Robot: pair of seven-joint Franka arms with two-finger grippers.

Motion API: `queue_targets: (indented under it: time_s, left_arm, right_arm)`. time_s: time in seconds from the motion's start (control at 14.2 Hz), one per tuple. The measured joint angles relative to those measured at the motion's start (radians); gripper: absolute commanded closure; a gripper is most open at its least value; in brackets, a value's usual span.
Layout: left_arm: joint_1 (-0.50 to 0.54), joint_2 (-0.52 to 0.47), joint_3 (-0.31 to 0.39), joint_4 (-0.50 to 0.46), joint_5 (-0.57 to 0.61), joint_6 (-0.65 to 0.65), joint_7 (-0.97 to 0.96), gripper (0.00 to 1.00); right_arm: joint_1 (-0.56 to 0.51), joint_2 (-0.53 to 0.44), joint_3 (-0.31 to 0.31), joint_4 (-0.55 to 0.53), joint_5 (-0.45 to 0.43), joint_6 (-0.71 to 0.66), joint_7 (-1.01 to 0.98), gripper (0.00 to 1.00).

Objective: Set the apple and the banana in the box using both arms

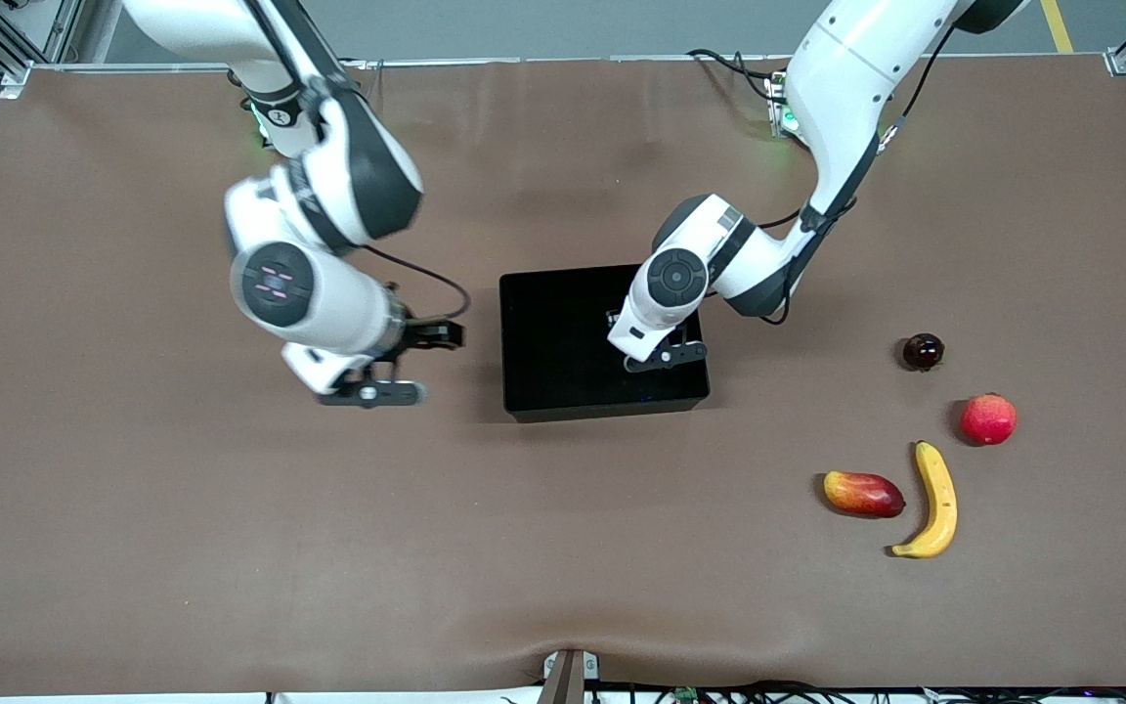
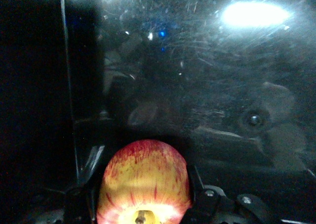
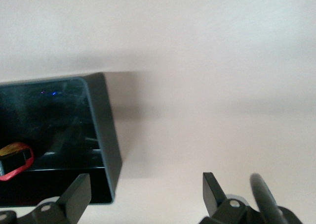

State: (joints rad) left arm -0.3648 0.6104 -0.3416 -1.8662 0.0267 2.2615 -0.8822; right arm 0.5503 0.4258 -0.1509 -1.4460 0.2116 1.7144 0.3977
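Note:
The apple (image 2: 143,182), red with yellow streaks, sits between the fingers of my left gripper (image 2: 143,172). That gripper (image 1: 666,357) is shut on it, low inside the black box (image 1: 563,391). My left hand hides the apple in the front view. A sliver of the apple (image 3: 15,162) shows inside the box (image 3: 101,130) in the right wrist view. My right gripper (image 1: 407,362) is open and empty (image 3: 145,184). It is over the table beside the box, toward the right arm's end. The yellow banana (image 1: 936,499) lies on the table toward the left arm's end, nearer to the front camera than the box.
An oblong red-yellow fruit (image 1: 863,493) lies beside the banana. A pink-red round fruit (image 1: 988,418) and a small dark fruit (image 1: 923,351) lie farther from the front camera than the banana. A brown mat (image 1: 231,548) covers the table.

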Motion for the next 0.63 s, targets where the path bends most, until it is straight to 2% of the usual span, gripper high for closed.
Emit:
queue_targets:
  time_s: [0.28, 0.42, 0.63]
  left_arm:
    - [0.009, -0.027, 0.003, 0.030, 0.000, -0.017, -0.005, 0.00]
    - [0.024, -0.087, 0.007, 0.092, 0.000, -0.129, -0.005, 0.00]
    - [0.085, -0.180, 0.012, 0.213, 0.007, -0.293, -0.006, 0.00]
  right_arm:
    - [-0.015, -0.013, -0.102, 0.201, -0.009, -0.231, -0.006, 0.00]
    - [-0.051, -0.020, -0.113, 0.289, -0.012, -0.312, -0.026, 0.00]
    - [-0.133, -0.051, -0.118, 0.313, -0.057, -0.368, -0.095, 0.00]
